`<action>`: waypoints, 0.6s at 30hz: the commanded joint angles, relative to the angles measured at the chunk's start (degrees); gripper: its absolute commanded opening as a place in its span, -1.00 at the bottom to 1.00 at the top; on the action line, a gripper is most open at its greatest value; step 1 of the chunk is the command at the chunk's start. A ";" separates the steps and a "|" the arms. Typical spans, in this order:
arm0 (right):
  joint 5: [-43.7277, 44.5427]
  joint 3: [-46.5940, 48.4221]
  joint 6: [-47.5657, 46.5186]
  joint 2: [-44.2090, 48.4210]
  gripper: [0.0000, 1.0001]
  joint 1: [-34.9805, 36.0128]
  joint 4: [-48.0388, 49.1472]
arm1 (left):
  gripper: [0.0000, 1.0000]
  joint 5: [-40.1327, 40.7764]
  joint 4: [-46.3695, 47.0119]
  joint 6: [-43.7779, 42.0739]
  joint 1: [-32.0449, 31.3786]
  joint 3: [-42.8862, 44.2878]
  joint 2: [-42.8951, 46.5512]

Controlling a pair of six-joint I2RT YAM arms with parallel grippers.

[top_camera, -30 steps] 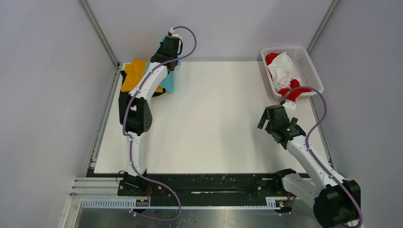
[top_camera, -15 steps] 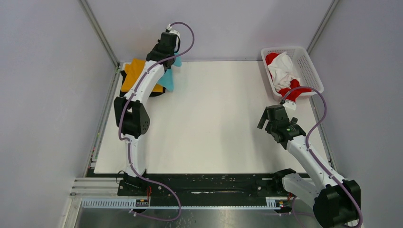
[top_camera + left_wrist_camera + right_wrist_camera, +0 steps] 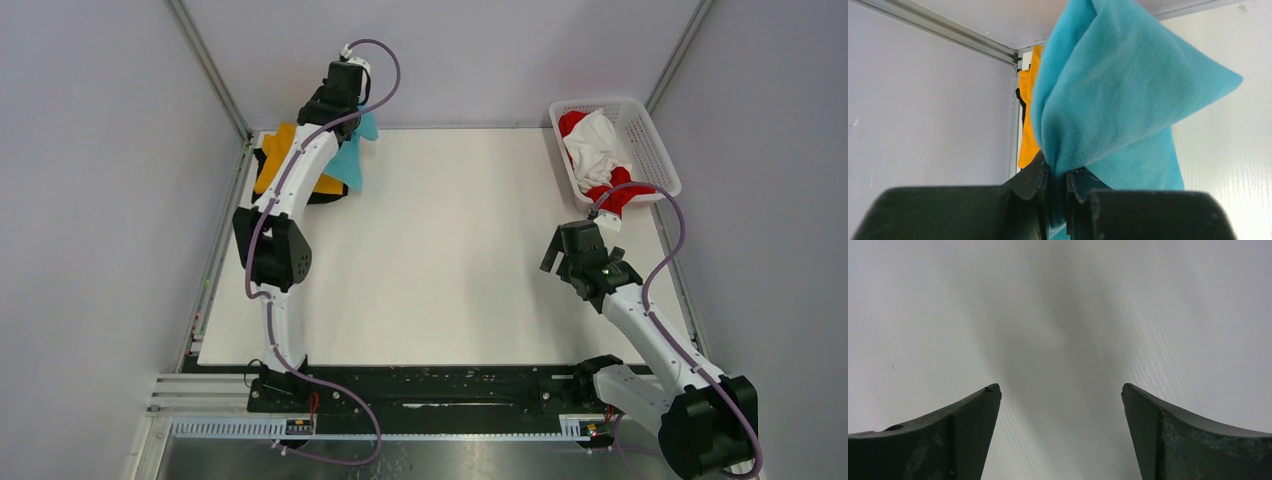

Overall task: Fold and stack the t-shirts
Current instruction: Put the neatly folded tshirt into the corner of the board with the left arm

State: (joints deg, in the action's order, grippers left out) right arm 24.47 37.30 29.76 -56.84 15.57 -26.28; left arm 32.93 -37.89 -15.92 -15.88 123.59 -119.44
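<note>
My left gripper (image 3: pixel 1057 172) is shut on a fold of the turquoise t-shirt (image 3: pixel 1118 95) and holds it up at the table's far left corner; the shirt hangs below the wrist (image 3: pixel 350 160). An orange t-shirt (image 3: pixel 277 150) lies folded on a black t-shirt (image 3: pixel 322 198) just left of it, and shows in the left wrist view (image 3: pixel 1029 115). A white t-shirt (image 3: pixel 596 145) and a red t-shirt (image 3: pixel 618 192) lie crumpled in the basket. My right gripper (image 3: pixel 1060 390) is open and empty over bare table, near the right side (image 3: pixel 562 250).
A white plastic lattice basket (image 3: pixel 652 140) stands at the far right corner. The white table top (image 3: pixel 450 250) is bounded by grey walls and a metal frame post (image 3: pixel 948 35) at the far left corner.
My left gripper has lifted the turquoise t-shirt up and back toward the far left corner. The right arm has not moved.
</note>
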 commanded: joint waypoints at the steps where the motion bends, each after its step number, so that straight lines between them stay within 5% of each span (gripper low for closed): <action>1: 1.44 0.52 -0.53 -0.83 0.99 -0.54 0.88 | -1.00 -0.32 0.81 1.00 3.11 4.81 -1.48; 12: 3.82 2.19 -0.93 -4.72 0.99 -0.50 -0.43 | -1.00 -9.32 -0.72 5.52 12.67 15.30 -15.52; 18: 5.03 3.12 -1.02 -6.28 0.99 -0.53 -1.55 | -0.83 -15.29 2.45 11.94 17.38 15.71 -18.47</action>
State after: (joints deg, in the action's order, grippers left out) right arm 26.15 37.56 29.30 -62.37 15.49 -26.81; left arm 22.59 -39.38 -9.13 -1.06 135.85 -138.02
